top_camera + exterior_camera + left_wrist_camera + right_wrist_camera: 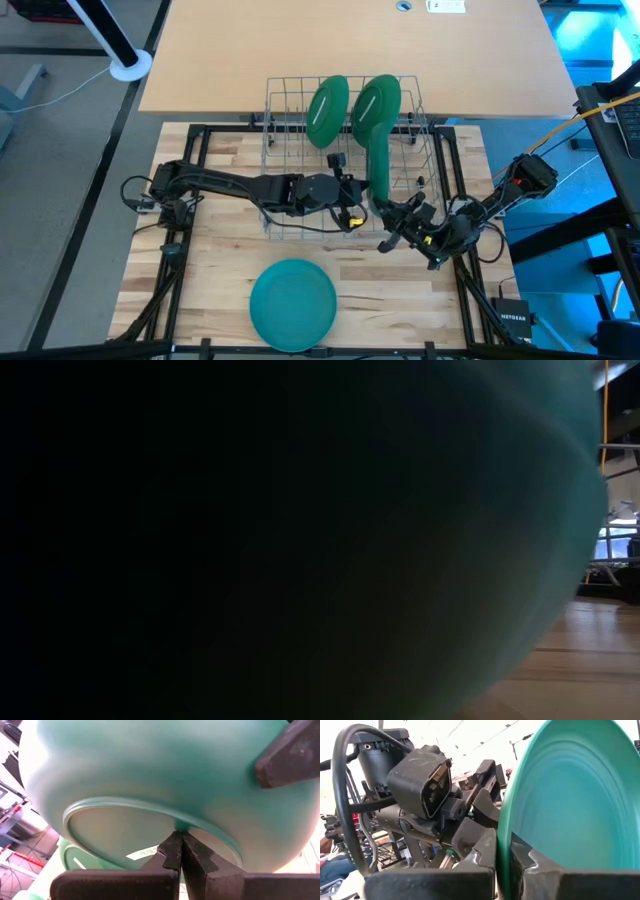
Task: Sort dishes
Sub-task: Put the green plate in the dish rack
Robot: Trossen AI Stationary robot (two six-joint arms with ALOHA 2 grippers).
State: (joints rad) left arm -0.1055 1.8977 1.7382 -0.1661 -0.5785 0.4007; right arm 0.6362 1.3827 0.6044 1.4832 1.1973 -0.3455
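Observation:
A green plate (378,160) stands on edge over the near right part of the wire rack (285,95), held between both grippers. My left gripper (358,205) reaches in from the left, shut at the plate's underside (150,765). My right gripper (392,212) comes from the right and is shut on the rim. Two more green plates (328,108) (376,100) stand upright in the rack's far slots. Another plate (293,303) lies flat on the table near the front edge. My left gripper has its fingertips (172,847) closed on the raised foot ring (176,825) of the plate's underside, only at their free ends, coming nearly level from the table's left. My right gripper pinches the plate's rim (501,845) between its two fingers, one on the hollow face (580,810) and one on the back, from the table's right. The plate stands on edge; whether its lower rim touches the rack does not show.
The rack's wires surround the held plate on the near and right sides. In the low view the flat plate (480,510) fills nearly the whole picture. Bare wood lies left and right of that plate. A lighter tabletop (350,40) lies beyond the rack.

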